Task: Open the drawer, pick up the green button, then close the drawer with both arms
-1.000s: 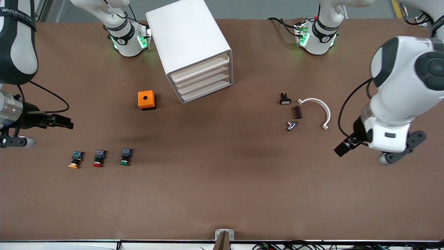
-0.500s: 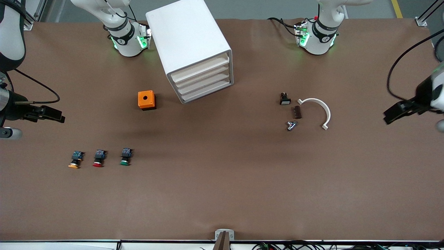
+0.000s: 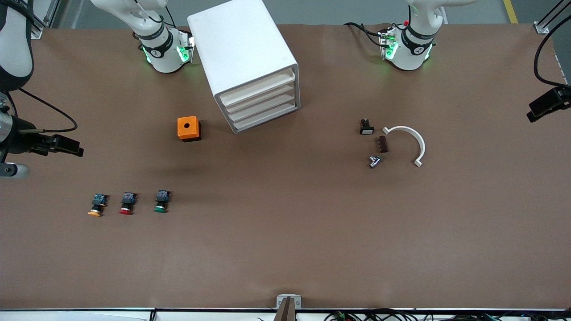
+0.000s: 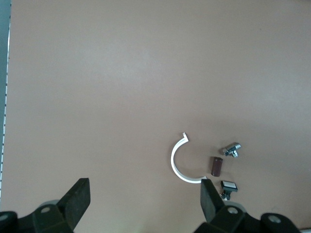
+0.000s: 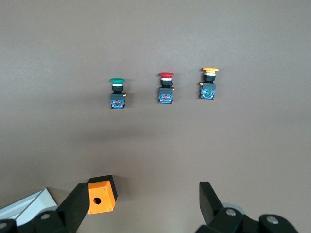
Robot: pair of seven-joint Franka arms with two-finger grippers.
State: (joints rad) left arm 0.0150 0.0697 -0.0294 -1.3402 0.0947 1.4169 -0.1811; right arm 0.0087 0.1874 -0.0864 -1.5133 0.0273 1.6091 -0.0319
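Note:
The white cabinet (image 3: 243, 53) stands between the arm bases, and all of its drawer fronts (image 3: 261, 103) are shut. The green-capped button (image 3: 161, 201) lies on the table toward the right arm's end, nearer to the front camera than the cabinet. It also shows in the right wrist view (image 5: 117, 92). My right gripper (image 3: 78, 151) is open and empty over the table's right-arm end; its open jaws show in the right wrist view (image 5: 144, 199). My left gripper (image 3: 531, 116) is open and empty over the table's left-arm end, also seen in its own wrist view (image 4: 144, 199).
A red-capped button (image 3: 127, 203) and an orange-capped button (image 3: 97, 205) lie beside the green one. An orange box (image 3: 188, 128) with a round hole sits beside the cabinet. A white curved part (image 3: 412, 141), a brown cylinder (image 3: 382, 144), a metal piece (image 3: 374, 161) and a small black switch (image 3: 366, 127) lie toward the left arm's end.
The left arm has swung away toward its end of the table, and only its gripper shows at the view's edge. The right gripper has drawn back slightly toward its end, then held still.

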